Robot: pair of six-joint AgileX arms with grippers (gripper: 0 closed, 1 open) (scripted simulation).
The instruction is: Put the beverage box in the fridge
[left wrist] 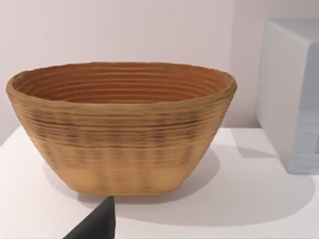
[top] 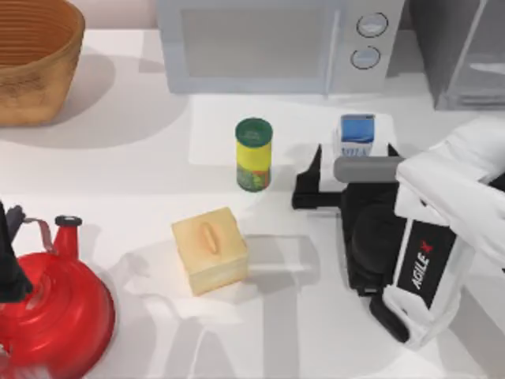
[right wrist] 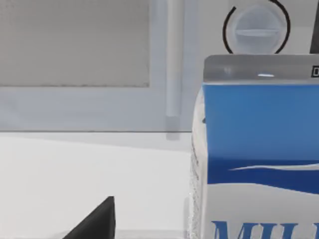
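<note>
We find the beverage box (top: 357,136) upright on the table (top: 118,181), just in front of the microwave (top: 268,43). Our right gripper (top: 347,178) sits just before the box, its fingers (top: 306,183) apart. The fridge (top: 461,51) stands beside the microwave at the table's far right edge. Open table lies between box and can (top: 253,154). Our left arm (top: 9,253) is parked well off, by the red kettle (top: 55,316).
</note>
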